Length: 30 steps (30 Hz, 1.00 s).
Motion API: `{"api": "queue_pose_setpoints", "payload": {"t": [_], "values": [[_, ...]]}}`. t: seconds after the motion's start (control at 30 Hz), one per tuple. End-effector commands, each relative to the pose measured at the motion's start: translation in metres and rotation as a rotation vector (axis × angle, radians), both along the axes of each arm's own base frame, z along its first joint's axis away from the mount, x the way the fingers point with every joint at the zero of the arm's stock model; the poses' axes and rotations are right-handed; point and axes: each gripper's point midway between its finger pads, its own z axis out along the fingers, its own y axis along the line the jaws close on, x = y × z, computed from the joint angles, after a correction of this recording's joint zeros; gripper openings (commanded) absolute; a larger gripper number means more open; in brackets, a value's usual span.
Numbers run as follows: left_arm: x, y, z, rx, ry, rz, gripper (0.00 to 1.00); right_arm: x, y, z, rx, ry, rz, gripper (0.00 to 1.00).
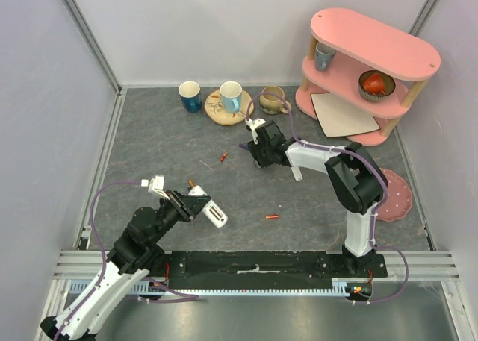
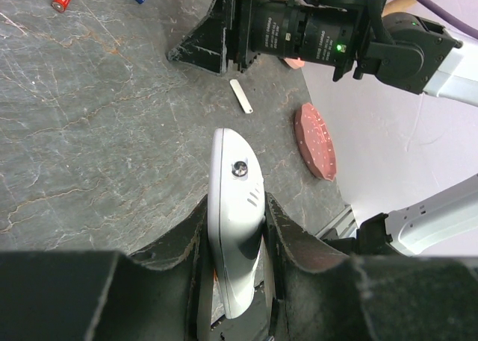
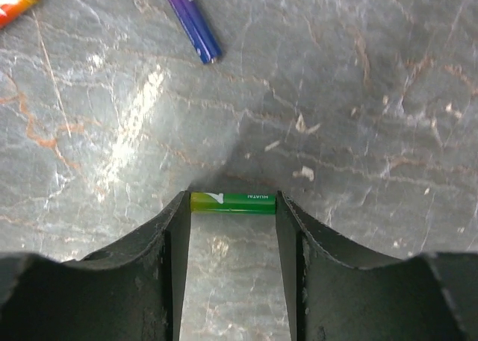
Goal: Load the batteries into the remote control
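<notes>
One camera looked down from above and behind the arm bases across the whole grey table [image 1: 149,143]. Each wrist camera sat just behind its own fingers, only the right one close over the tabletop. A blue-purple battery [image 3: 191,22] on the table appeared in both wrist views.
</notes>
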Motion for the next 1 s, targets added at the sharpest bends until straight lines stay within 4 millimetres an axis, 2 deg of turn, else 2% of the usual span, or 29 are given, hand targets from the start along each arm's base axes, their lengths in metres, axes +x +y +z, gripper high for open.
{"api": "queue_pose_setpoints", "payload": {"t": [0.0, 0.03, 0.07, 0.13, 0.2, 0.23, 0.3, 0.43, 0.47, 0.5, 0.57, 0.6, 0.77, 0.87, 0.97], "values": [[-0.002, 0.002, 0.027, -0.078, -0.081, 0.005, 0.02, -0.020, -0.015, 0.008, 0.023, 0.041, -0.126, 0.21], [-0.001, 0.003, 0.030, -0.077, -0.093, 0.009, 0.02, -0.014, -0.016, 0.025, 0.074, 0.014, -0.218, 0.14], [-0.001, 0.005, 0.032, -0.075, -0.099, 0.018, 0.02, -0.014, -0.017, 0.031, 0.099, 0.014, -0.253, 0.01], [0.001, 0.007, 0.038, -0.071, -0.118, 0.032, 0.02, -0.015, -0.012, 0.050, 0.184, 0.012, -0.323, 0.00], [0.003, 0.010, 0.043, -0.072, -0.135, 0.048, 0.02, -0.018, -0.005, 0.059, 0.282, 0.052, -0.414, 0.00], [0.002, 0.010, 0.047, -0.072, -0.147, 0.050, 0.02, -0.017, -0.001, 0.069, 0.335, 0.048, -0.437, 0.00], [0.004, 0.012, 0.049, -0.070, -0.153, 0.060, 0.02, -0.021, -0.001, 0.070, 0.427, 0.093, -0.568, 0.00], [0.005, 0.016, 0.054, -0.068, -0.154, 0.082, 0.02, -0.029, -0.026, 0.069, 0.576, 0.131, -0.952, 0.00], [0.005, 0.017, 0.054, -0.068, -0.154, 0.088, 0.02, -0.029, -0.035, 0.069, 0.573, 0.099, -1.029, 0.00], [0.005, 0.018, 0.056, -0.071, -0.155, 0.092, 0.02, -0.037, -0.045, 0.059, 0.563, 0.131, -1.149, 0.00], [0.006, 0.019, 0.055, -0.069, -0.151, 0.099, 0.02, -0.037, -0.053, 0.058, 0.558, 0.124, -1.261, 0.00], [0.006, 0.019, 0.055, -0.066, -0.151, 0.099, 0.02, -0.040, -0.056, 0.049, 0.562, 0.148, -1.333, 0.00], [0.006, 0.019, 0.055, -0.060, -0.146, 0.098, 0.02, -0.035, -0.050, 0.040, 0.545, 0.179, -1.433, 0.00], [0.005, 0.019, 0.055, -0.050, -0.147, 0.093, 0.02, -0.038, -0.053, 0.025, 0.446, 0.201, -1.483, 0.00], [0.004, 0.021, 0.054, -0.041, -0.144, 0.097, 0.02, -0.041, -0.052, 0.021, 0.398, 0.220, -1.487, 0.00]]}}
